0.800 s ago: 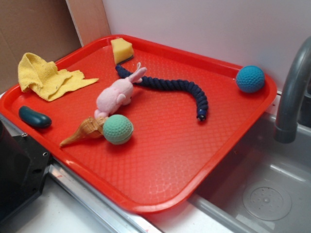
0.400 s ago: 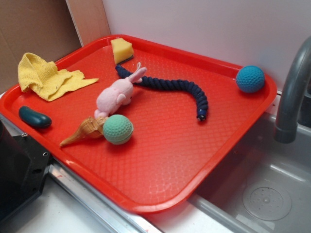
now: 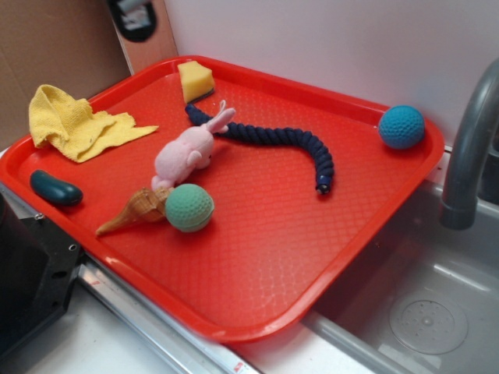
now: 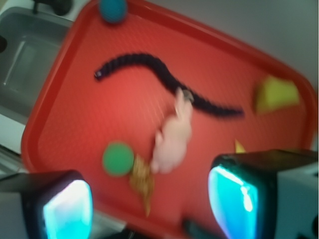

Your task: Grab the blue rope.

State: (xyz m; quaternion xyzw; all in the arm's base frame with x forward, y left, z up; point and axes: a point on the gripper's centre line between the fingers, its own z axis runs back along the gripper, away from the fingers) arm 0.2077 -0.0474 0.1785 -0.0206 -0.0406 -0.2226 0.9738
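Observation:
The blue rope (image 3: 288, 144) is a dark navy braided cord lying curved across the middle of the red tray (image 3: 257, 265), one end tucked behind the pink plush bunny (image 3: 187, 149). It also shows in the wrist view (image 4: 149, 67), blurred. A dark part of my gripper (image 3: 134, 17) shows at the top left edge of the exterior view, high above the tray's far left corner and far from the rope. In the wrist view my gripper (image 4: 149, 204) is open and empty, with its two pads wide apart.
On the tray lie a yellow cloth (image 3: 74, 121), a yellow sponge (image 3: 195, 79), a dark teal bean toy (image 3: 54, 188), a green ball (image 3: 189, 207), a brown cone shell (image 3: 132, 212) and a teal ball (image 3: 401, 126). A sink (image 3: 421, 304) and grey faucet (image 3: 468, 156) stand at the right.
My gripper has come into the exterior view at the top left; before it was out of view. Nothing on the tray has moved.

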